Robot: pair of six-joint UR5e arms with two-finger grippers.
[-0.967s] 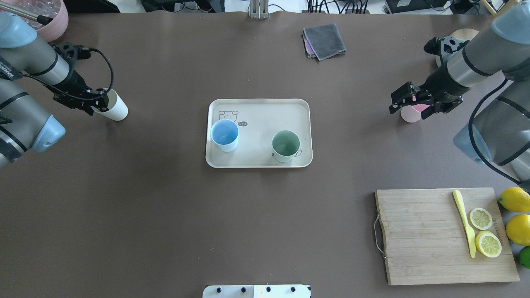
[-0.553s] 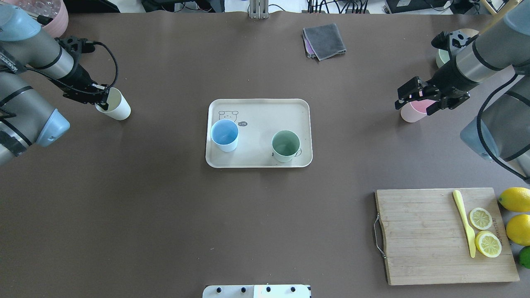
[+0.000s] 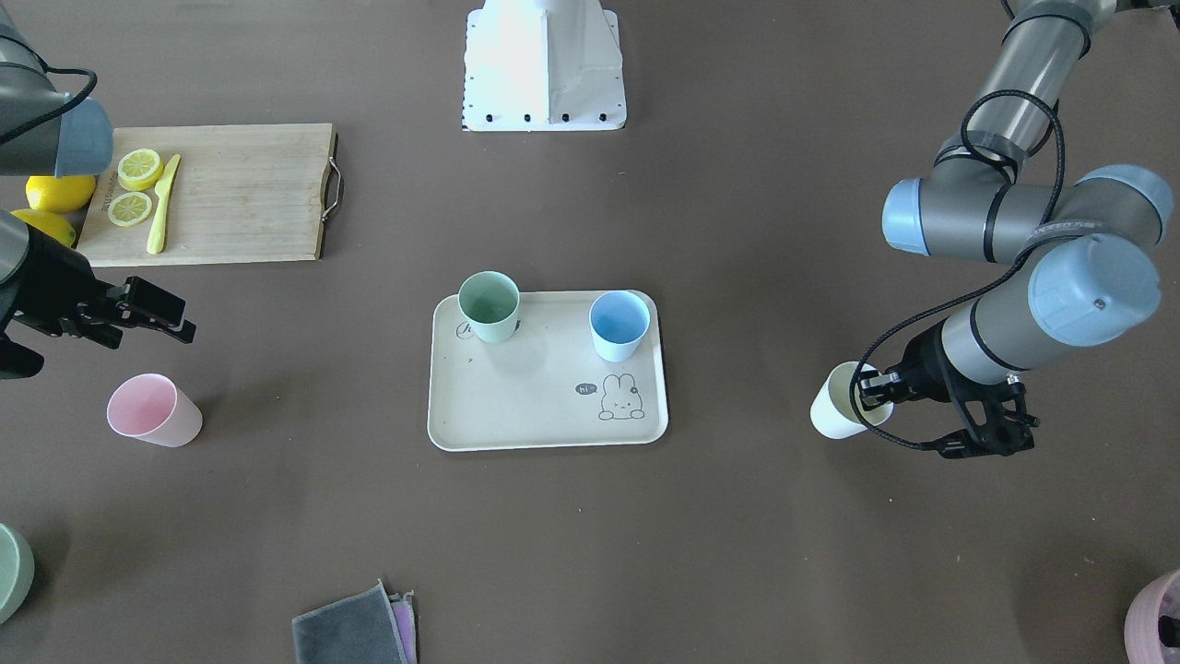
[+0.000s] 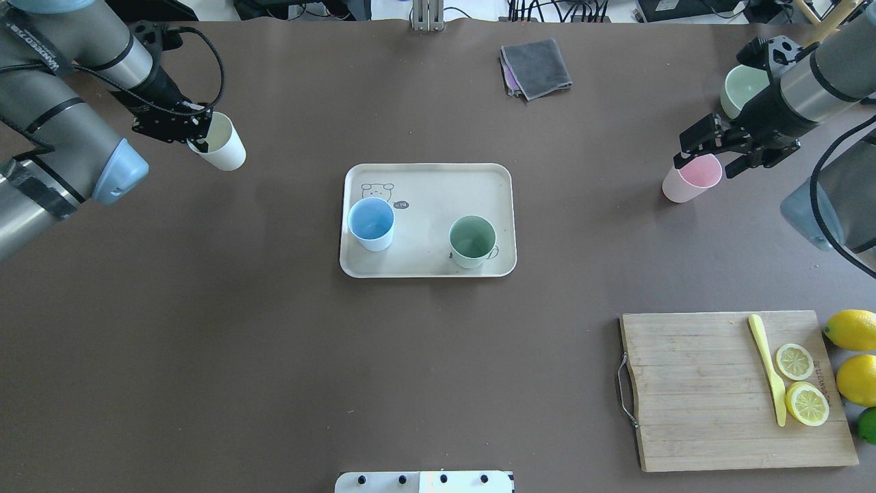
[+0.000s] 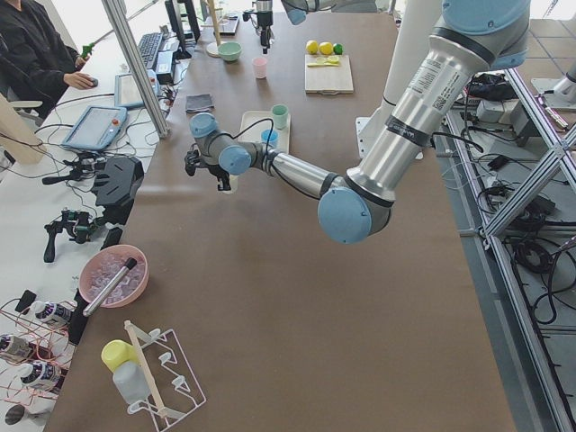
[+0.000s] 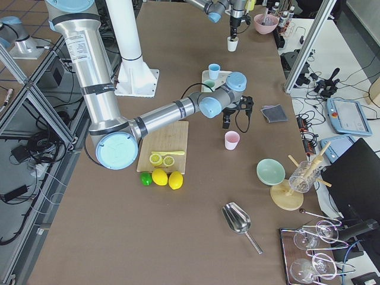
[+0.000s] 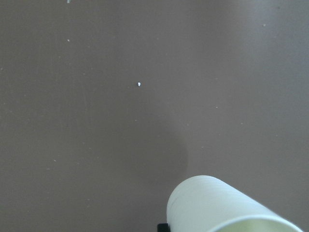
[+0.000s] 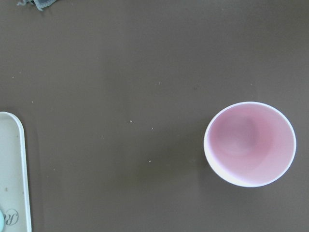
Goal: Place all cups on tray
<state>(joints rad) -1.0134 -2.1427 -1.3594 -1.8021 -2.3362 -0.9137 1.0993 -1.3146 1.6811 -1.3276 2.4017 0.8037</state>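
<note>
The beige tray (image 4: 438, 185) (image 3: 539, 410) lies mid-table with a blue cup (image 4: 371, 224) (image 3: 619, 325) and a green cup (image 4: 472, 241) (image 3: 489, 306) standing on it. My left gripper (image 4: 200, 134) (image 3: 874, 388) is shut on the rim of the cream cup (image 4: 222, 144) (image 3: 837, 406) (image 7: 227, 205), which hangs tilted above the table, left of the tray. The pink cup (image 4: 690, 179) (image 3: 153, 410) (image 8: 249, 143) stands upright on the table right of the tray. My right gripper (image 4: 716, 152) (image 3: 155, 315) hovers open above it, holding nothing.
A wooden cutting board (image 4: 691, 390) with a yellow knife (image 4: 768, 366) and lemon halves (image 4: 801, 383) sits front right, whole lemons (image 4: 852, 356) beside it. A grey cloth (image 4: 536, 67) lies at the far edge. A green bowl (image 4: 742, 89) stands behind the right arm.
My left gripper has lifted the cream cup off the table and carried it right and farther away. My right gripper has shifted slightly above the pink cup, which has stayed in place.
</note>
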